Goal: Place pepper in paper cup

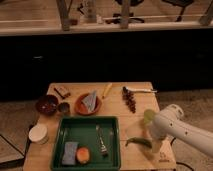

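Observation:
The pepper is slim, curved and dark green. It lies on the wooden table near the front right, just right of the green tray. The paper cup is white, stands at the table's left front edge and is seen from above. My white arm comes in from the right. The gripper at its end is right beside the pepper's right end. The arm covers that spot, so I cannot see whether it touches the pepper.
A green tray holds a sponge, an orange piece and a fork. Behind it are an orange plate, a dark red bowl, a yellow banana-like piece and dark grapes. A pale green object stands by my arm.

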Robot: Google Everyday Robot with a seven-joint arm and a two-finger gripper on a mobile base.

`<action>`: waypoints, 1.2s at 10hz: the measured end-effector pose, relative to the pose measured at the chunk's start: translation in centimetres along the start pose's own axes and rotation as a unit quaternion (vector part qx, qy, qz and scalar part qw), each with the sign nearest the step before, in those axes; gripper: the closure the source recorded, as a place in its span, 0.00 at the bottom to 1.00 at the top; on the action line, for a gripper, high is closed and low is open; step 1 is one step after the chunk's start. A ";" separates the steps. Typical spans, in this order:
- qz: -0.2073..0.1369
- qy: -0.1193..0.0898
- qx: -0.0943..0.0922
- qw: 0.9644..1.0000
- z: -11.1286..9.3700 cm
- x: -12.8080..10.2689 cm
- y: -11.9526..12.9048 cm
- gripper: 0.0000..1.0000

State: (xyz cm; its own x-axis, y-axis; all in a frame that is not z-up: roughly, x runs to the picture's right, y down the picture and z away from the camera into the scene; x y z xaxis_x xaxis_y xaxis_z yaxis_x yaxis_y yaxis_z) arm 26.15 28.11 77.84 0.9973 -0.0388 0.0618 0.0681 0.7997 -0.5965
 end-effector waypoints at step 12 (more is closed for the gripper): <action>-0.031 -0.004 -0.005 1.000 1.1 -2.6 0.0 0.27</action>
State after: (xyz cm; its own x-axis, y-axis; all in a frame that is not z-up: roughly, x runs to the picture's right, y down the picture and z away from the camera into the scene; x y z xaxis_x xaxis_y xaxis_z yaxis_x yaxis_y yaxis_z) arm 23.54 28.90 78.58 0.9910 -0.0829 0.1049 0.1295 0.7896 -0.5999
